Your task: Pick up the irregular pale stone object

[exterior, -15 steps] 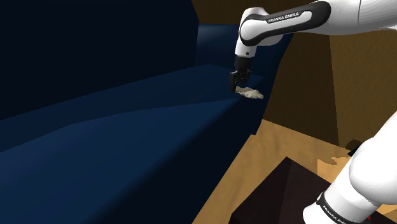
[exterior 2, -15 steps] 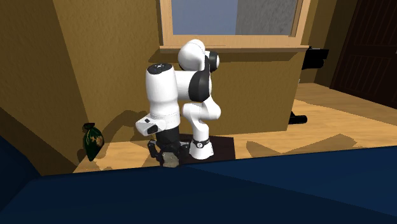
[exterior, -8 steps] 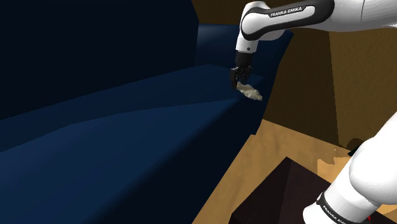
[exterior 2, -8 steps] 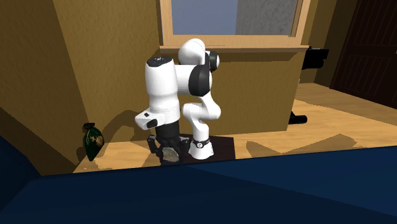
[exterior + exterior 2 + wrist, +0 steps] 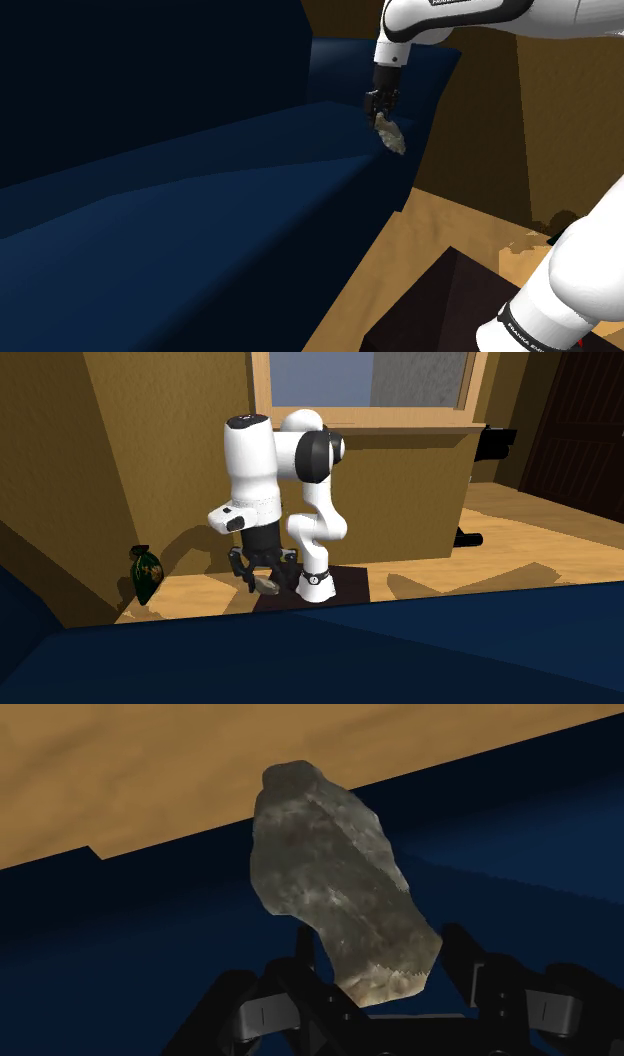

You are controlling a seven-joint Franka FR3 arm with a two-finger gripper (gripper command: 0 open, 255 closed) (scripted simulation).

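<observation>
- Grey, pale stone is hanging just above the blue sofa, over its seat's end corner, tilted end-down.
- Black gripper is clasping the stone's upper end between narrowed fingers.
- Lifting step is looking under way, with the pick nearly complete.
- Next move is calling for a steady rise above the sofa, grip firm, since the stone is dangling off-centre.

Lower arm link, shoulder view's lower right: small dark lettering beginning "FRANKA", cut off by the picture's edge. Upper arm link: brand lettering clipped, unreadable. No other text legible.
</observation>
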